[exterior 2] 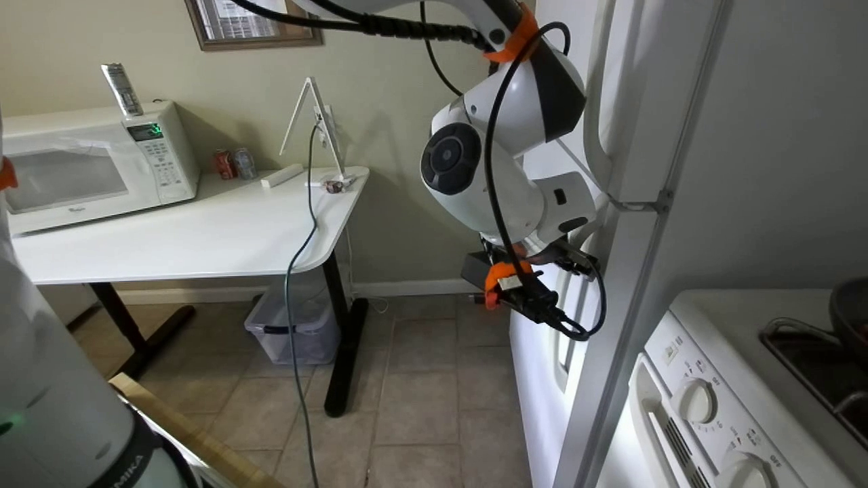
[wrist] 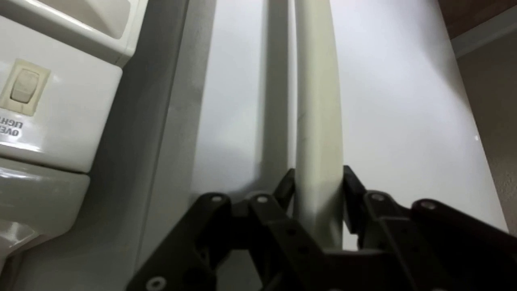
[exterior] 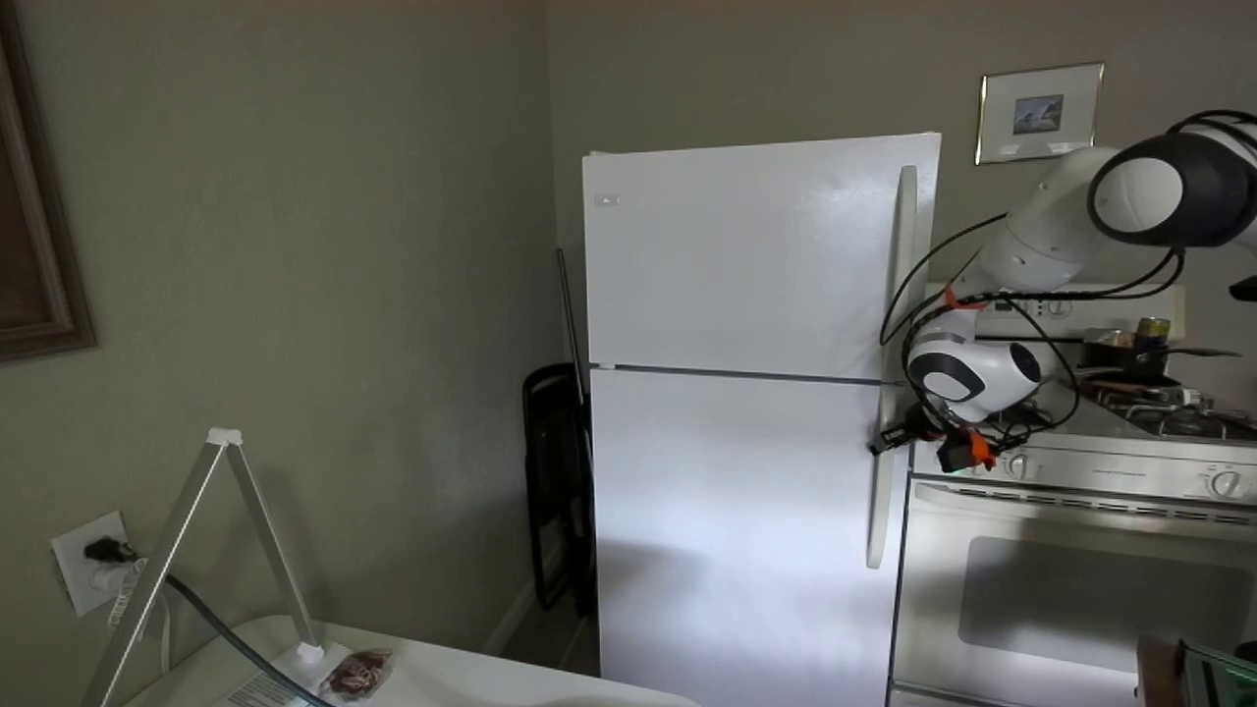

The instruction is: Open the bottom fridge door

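The bottom fridge door is a tall plain white panel, closed and flush below the shorter freezer door. Its long vertical handle runs along the edge beside the stove. In the wrist view the door fills the right side, and the pale handle runs down between my fingers. My black gripper has a fingertip against each side of the handle and is shut on it. In both exterior views the gripper is at the handle's upper part, its fingertips partly hidden.
The stove with its oven door stands right beside the fridge's handle side. A white table with a microwave stands along the wall. A black folded chair leans beside the fridge. Loose black cables hang round the arm.
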{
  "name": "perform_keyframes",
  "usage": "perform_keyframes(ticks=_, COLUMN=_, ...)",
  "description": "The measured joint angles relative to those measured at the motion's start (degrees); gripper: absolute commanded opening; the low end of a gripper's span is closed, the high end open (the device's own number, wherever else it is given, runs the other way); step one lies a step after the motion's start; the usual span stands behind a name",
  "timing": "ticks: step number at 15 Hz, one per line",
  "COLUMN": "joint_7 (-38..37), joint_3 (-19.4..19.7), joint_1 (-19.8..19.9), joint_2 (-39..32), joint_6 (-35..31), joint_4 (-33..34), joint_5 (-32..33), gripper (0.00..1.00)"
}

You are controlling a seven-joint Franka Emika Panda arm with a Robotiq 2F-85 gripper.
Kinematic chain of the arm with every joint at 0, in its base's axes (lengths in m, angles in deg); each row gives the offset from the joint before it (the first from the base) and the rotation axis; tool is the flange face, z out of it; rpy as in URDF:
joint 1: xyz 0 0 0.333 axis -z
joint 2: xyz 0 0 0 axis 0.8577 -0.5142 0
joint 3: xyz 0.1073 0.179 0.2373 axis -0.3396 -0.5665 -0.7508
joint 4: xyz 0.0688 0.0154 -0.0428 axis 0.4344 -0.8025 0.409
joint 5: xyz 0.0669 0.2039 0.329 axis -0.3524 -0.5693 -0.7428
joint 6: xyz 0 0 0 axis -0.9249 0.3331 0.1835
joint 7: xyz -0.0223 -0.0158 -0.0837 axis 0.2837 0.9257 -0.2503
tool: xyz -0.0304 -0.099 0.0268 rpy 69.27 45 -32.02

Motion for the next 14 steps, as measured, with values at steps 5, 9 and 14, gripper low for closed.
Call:
perform_keyframes(ticks=5, joint_7=-0.3, joint_3=-1.3, joint_1=-0.1, joint_2=1.6, joint_6=-0.1, joint_4=-2.0, joint_5=3.1, gripper=0.07)
perform_keyframes(ticks=9, joint_7=-0.4, joint_3=-2.8, joint_1=-0.4, joint_2=3.2, joint_6=-0.6, joint_4=-3.8, joint_5=5.4, gripper=0.07)
perform_keyframes(ticks=14, joint_7=-2.7, joint_3=-7.1, joint_1=-3.4, joint_2=11.4, joint_6=-5.2, joint_4=-12.9, joint_5=5.7, gripper=0.07)
